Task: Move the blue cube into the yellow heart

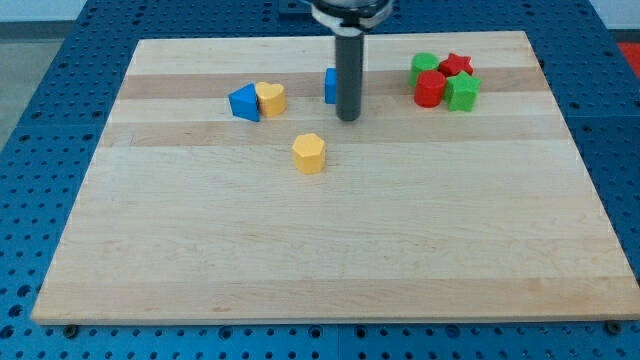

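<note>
A pale wooden bench (330, 250) is being shown lying on a blue perforated base (50, 50), with small coloured blocks gathered toward the view's top. A straight dark rod (348, 75) is being held upright over the bench, and my tip (348, 118) is being rested just at the view's right of the blue cube (329, 86), whose right part is being hidden behind the rod; whether the two are touching cannot be told. No pincer is being carried by this arm, so no spread or pressed state can be told.

The blue cube is being seen in the upper middle of the bench, near the rod and apart from the yellow heart-shaped block (271, 98), which is being placed to the view's left of it. A blue triangular block (244, 102) is being pressed against the heart's left side. A yellow hexagonal block (309, 153) is being left alone below these, toward the view's bottom, lower left of the tip.

At the view's upper right, four blocks are being clustered together: a green block (424, 67), a red star-shaped block (457, 65), a red rounded block (430, 89) and a green star-shaped block (463, 92). This cluster is being kept well apart from the rod.
</note>
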Motion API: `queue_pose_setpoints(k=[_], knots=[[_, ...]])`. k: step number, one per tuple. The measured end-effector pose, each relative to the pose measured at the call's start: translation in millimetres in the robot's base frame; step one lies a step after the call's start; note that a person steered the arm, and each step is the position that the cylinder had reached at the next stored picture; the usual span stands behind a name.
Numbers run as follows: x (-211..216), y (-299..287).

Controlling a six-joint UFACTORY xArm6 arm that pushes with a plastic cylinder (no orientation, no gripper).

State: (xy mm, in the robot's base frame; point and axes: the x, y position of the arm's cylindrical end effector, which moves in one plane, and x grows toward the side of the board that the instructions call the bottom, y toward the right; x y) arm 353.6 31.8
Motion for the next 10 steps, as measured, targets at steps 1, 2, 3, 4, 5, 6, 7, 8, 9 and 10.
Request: queue_pose_setpoints(k=[1, 2, 3, 4, 5, 6, 7, 8, 9, 10], knots=[[-22, 13], [-49, 13], [-55, 10], [-49, -8], [-48, -28], [-48, -43], [-48, -55], [-46, -68], [-41, -83], [-38, -94]])
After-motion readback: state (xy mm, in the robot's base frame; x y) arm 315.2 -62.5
